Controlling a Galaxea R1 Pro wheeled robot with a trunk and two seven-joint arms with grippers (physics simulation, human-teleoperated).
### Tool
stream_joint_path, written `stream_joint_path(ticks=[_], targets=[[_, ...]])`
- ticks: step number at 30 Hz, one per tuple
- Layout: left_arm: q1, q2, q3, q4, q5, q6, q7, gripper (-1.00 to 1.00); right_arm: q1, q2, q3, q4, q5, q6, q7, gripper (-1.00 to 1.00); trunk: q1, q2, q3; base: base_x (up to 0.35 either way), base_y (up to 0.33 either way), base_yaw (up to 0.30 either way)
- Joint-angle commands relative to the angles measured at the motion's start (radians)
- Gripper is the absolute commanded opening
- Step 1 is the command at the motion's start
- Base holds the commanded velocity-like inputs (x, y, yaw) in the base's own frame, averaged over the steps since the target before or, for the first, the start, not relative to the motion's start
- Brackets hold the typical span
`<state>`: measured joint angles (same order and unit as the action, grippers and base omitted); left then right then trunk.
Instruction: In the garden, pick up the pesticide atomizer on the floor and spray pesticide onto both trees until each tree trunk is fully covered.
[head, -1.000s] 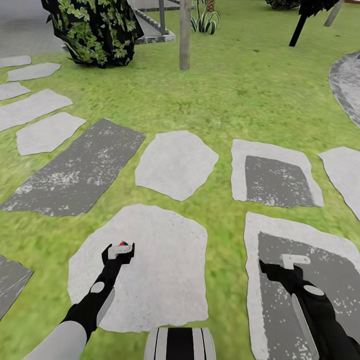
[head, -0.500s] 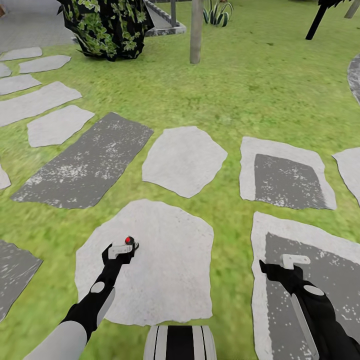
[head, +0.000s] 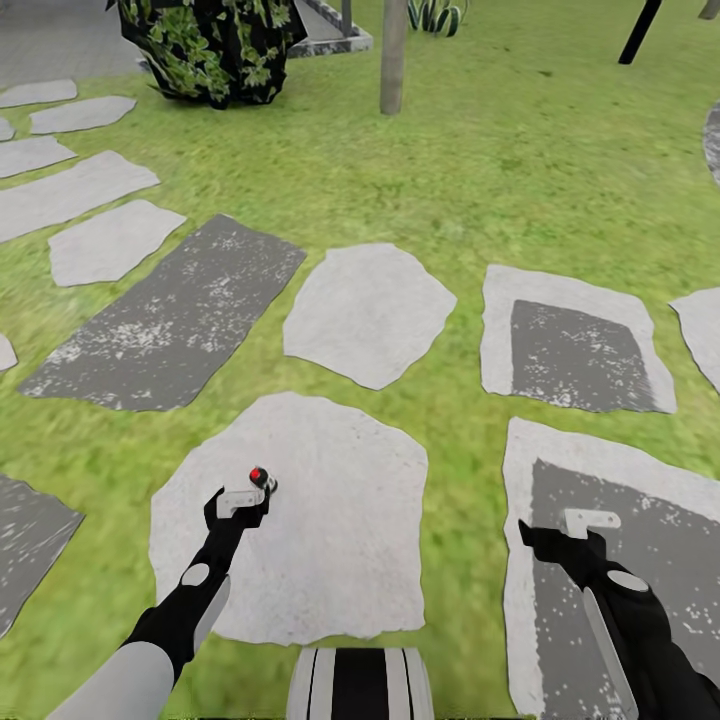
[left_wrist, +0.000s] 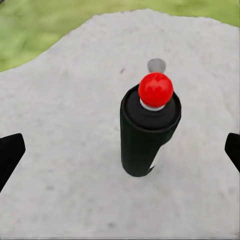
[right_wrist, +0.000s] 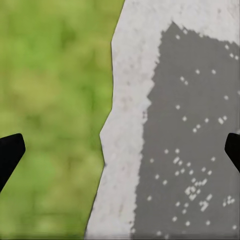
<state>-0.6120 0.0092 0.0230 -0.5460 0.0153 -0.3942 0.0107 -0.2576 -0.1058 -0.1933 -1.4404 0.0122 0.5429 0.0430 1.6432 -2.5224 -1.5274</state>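
Pesticide atomizer (left_wrist: 148, 131), black can w/ red cap, stands upright on a pale paving stone (head: 330, 540), just ahead of left hand (head: 243, 503). In left wrist view the black fingertips (left_wrist: 11, 155) sit wide apart at either side of the can, not touching it, so hand is spread. Right hand (head: 588, 521) hovers over a dark-centred stone w/ white speckles (head: 620, 560); right wrist view shows its tips (right_wrist: 10, 152) spread too, nothing between them, grass (right_wrist: 50, 100) beside the slab. Farther off on the lawn (head: 520, 170): a pale trunk (head: 393, 55), leafy shrub (head: 205, 45) near it, more stepping stones.
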Motion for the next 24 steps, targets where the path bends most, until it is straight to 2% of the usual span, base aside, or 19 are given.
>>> stream_joint_path(ticks=[1, 5, 10, 24], targets=[[0.0, 0.0, 0.0, 0.0, 0.0, 0.0, 0.0, 1.0, 0.0, 0.0, 0.0, 0.0, 0.0, 0.0, 0.0, 1.0, 0.0, 0.0, -0.004, 0.0, 0.0, 0.0], [0.0, 0.0, 0.0, 0.0, 0.0, 0.0, 0.0, 1.0, 0.001, 0.0, 0.0, 0.0, 0.0, 0.0, 0.0, 1.0, 0.0, 0.0, -0.004, 0.0, 0.0, 0.0], [0.0, 0.0, 0.0, 0.0, 0.0, 0.0, 0.0, 1.0, 0.001, 0.0, 0.0, 0.0, 0.0, 0.0, 0.0, 1.0, 0.003, -0.001, -0.023, 0.0, 0.0, 0.0], [0.0, 0.0, 0.0, 0.0, -0.001, -0.001, 0.0, 1.0, 0.001, 0.0, 0.0, 0.0, 0.0, 0.0, 0.0, 1.0, 0.003, -0.001, -0.023, 0.01, -0.007, 0.0]])
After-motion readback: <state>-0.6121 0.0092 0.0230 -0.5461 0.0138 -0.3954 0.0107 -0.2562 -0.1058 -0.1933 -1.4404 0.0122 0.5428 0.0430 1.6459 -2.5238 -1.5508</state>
